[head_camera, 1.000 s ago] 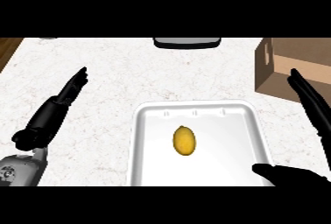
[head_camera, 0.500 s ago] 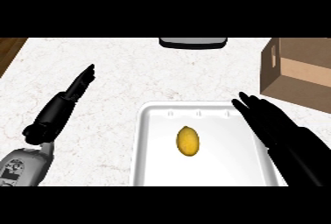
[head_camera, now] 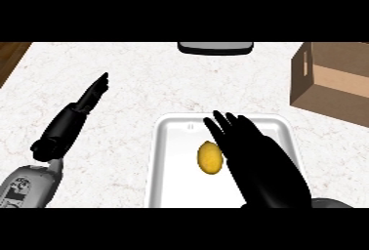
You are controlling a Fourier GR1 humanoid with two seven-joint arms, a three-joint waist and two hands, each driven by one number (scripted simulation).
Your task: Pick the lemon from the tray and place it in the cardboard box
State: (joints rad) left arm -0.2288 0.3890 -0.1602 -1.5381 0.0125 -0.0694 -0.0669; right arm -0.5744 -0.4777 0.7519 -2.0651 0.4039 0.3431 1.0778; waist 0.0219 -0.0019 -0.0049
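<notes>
A yellow lemon [head_camera: 209,157] lies in the white tray [head_camera: 172,161] at the lower middle of the head view. My right hand [head_camera: 258,163] hangs open over the tray's right half, fingers straight and pointing away, just right of the lemon and partly hiding the tray floor. The open cardboard box [head_camera: 335,83] stands at the right edge, beyond the tray. My left hand [head_camera: 72,120] rests open on the left of the counter, fingers straight and pointing up and right, holding nothing.
A dark, grey-rimmed object [head_camera: 215,47] sits at the counter's far edge, top centre. A strip of brown wood [head_camera: 10,56] shows past the counter's left edge. White marbled counter [head_camera: 144,88] lies between the left hand and the tray.
My right hand has swung left from the right edge to over the tray, ending beside the lemon. The lemon has not moved. The view has shifted a little.
</notes>
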